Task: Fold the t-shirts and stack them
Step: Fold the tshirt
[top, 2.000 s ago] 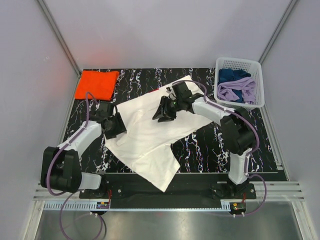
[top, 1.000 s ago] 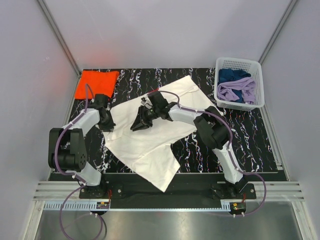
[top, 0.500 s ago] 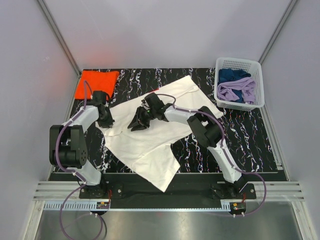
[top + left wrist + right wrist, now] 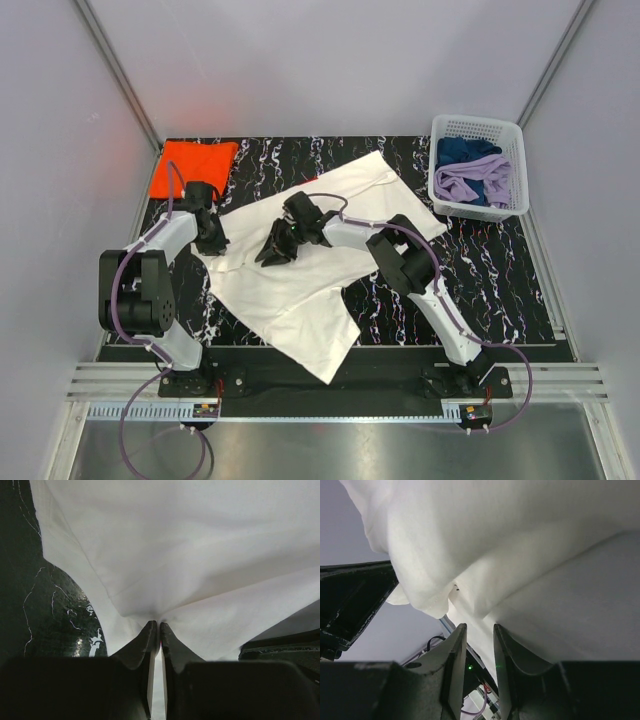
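The white t-shirt (image 4: pixel 300 290) lies spread flat and slanted across the black marbled table (image 4: pixel 400 300). The orange t-shirt (image 4: pixel 193 168) lies folded at the back left corner. My left gripper (image 4: pixel 212 240) is at the white shirt's left edge. In the left wrist view it (image 4: pixel 158 625) is shut on a pinch of white cloth (image 4: pixel 200 555), which puckers at the tips. My right gripper (image 4: pixel 272 252) reaches left over the middle of the shirt. In the right wrist view it (image 4: pixel 479 628) stands narrowly open, with a bunched fold of white cloth (image 4: pixel 470 545) just beyond the fingertips.
A white plastic basket (image 4: pixel 475 122) holding blue and lilac clothes stands at the back right corner. Grey walls close in the table on three sides. The arm bases and a metal rail run along the near edge.
My right gripper has moved left across the white shirt toward the left gripper. The left gripper shifted slightly back along the shirt's left edge and now holds still.
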`<state>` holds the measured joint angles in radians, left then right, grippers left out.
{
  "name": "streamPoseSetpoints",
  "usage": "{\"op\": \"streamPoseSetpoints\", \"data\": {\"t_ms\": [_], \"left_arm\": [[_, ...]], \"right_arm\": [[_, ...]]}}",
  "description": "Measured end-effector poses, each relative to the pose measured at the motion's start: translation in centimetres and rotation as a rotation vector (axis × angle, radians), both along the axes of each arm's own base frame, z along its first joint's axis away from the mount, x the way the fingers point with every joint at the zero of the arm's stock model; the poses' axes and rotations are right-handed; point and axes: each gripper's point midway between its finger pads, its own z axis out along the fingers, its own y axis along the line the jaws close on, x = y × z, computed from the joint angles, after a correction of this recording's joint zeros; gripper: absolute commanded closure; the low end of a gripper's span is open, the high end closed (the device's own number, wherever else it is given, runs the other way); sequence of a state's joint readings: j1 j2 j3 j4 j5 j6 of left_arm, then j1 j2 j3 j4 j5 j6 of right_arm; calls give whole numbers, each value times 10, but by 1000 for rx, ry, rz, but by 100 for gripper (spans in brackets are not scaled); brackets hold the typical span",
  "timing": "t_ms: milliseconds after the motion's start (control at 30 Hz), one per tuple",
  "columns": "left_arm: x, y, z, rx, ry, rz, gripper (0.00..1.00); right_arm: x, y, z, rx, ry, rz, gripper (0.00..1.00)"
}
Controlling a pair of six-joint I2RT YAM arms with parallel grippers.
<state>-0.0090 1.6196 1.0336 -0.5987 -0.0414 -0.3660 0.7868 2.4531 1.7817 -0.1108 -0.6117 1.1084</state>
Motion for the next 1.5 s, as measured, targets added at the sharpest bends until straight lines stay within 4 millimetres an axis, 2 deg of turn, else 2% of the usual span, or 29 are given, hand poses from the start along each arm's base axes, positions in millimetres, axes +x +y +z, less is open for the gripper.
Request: {"op": "streamPoseSetpoints", "data": {"t_ms": [233,567,733,867,967,1100,1167,1333,1467,1500], "left_arm": [[0,-1,0,-4,-2,-2,88],[0,-1,0,-8,-3,-1,88],[0,-2,0,-11,-3,-2,87],[1,-2,3,-16,-13,1,77],[1,-4,8,-26,-35,2,68],[4,-5,26,-51,-93,13,55],[6,2,38,-55,-132,38,52],[13,32,65,-65,-219,141,55],[22,60,69,-103,-245,237,60],[24,64,68,-114,-246,253,66]], "right_arm": [[10,6,-2,-4,-3,-31,69],[14,7,-3,-30,13,-50,73],[13,6,-5,-51,16,-58,82],[13,5,-7,-67,14,-60,99],[12,4,-8,-72,4,-50,100],[11,3,-8,-74,-15,-29,100],[10,1,-7,-85,-28,-11,100],[2,-16,8,-127,-49,46,100],[2,-26,36,-114,-90,81,100],[3,-28,41,-114,-103,87,100]]}}
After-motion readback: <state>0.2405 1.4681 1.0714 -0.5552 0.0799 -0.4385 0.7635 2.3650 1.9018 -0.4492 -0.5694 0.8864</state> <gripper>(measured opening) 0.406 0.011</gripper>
